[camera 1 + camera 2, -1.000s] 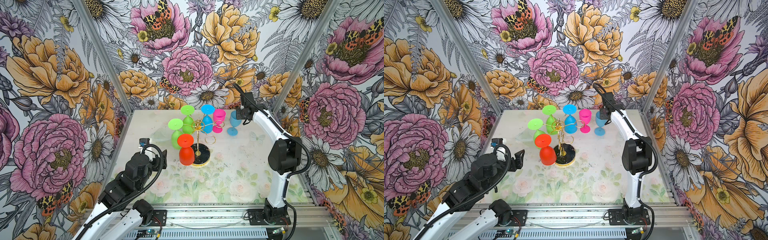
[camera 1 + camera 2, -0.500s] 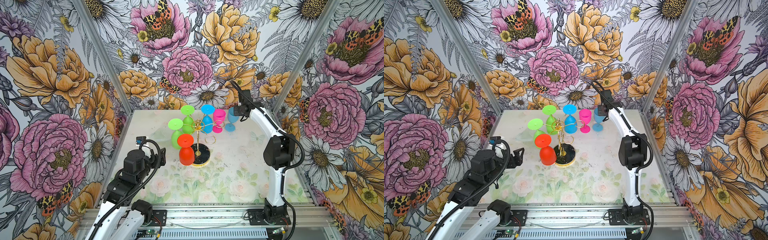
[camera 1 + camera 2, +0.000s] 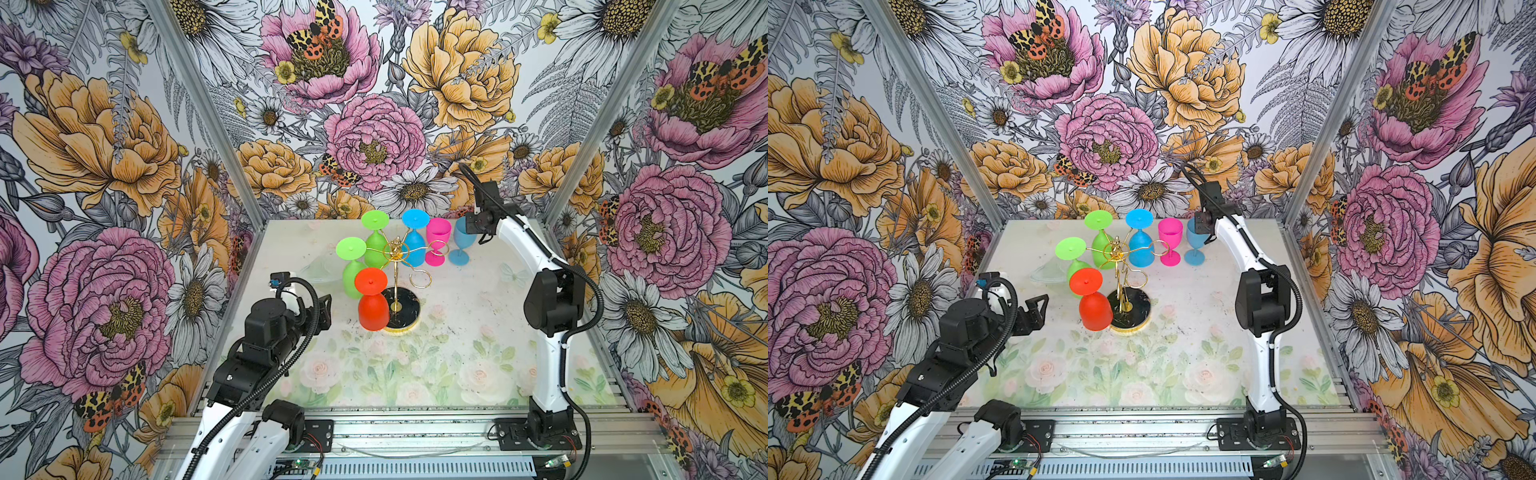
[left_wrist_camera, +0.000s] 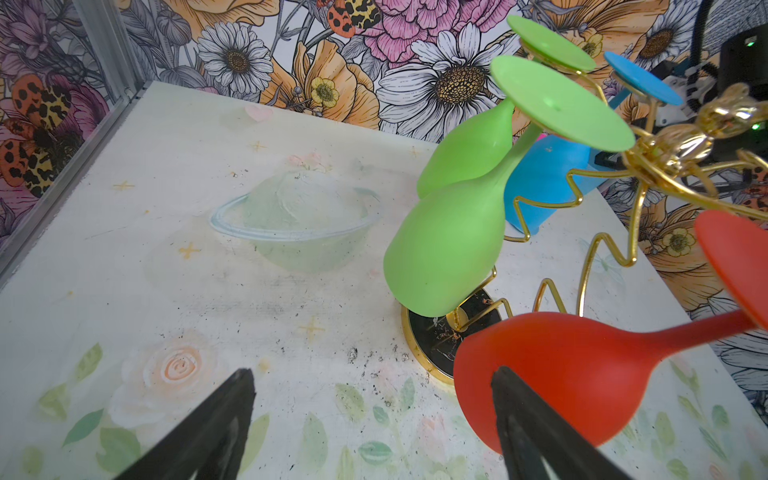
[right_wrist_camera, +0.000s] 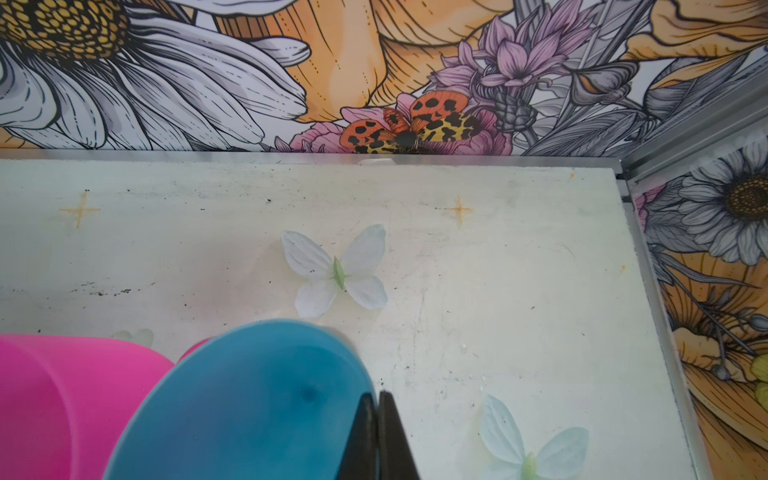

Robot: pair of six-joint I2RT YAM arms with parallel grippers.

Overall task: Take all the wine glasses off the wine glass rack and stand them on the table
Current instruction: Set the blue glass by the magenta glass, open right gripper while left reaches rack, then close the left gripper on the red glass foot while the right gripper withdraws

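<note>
The gold wire wine glass rack (image 3: 397, 253) (image 3: 1119, 253) stands mid-table on its black base (image 4: 440, 332). A red wine glass (image 3: 372, 305) (image 4: 552, 374), two green ones (image 3: 353, 266) and a blue one (image 3: 415, 245) hang upside down from it. My left gripper (image 3: 322, 307) (image 4: 372, 372) is open just left of the red glass, one finger in front of its bowl. Behind the rack on the right, my right gripper (image 3: 466, 222) (image 5: 378, 397) is shut on the rim of an upright light blue wine glass (image 3: 460, 243) (image 5: 249, 399).
A pink wine glass (image 3: 437, 243) (image 5: 62, 399) stands upright on the table, close beside the light blue one. The back wall is just behind both. The rack's front right hooks (image 3: 422, 280) hang bare.
My right gripper has carried the light blue glass a little left, closer to the pink one. My left gripper has stayed beside the red glass, jaws still wide.
</note>
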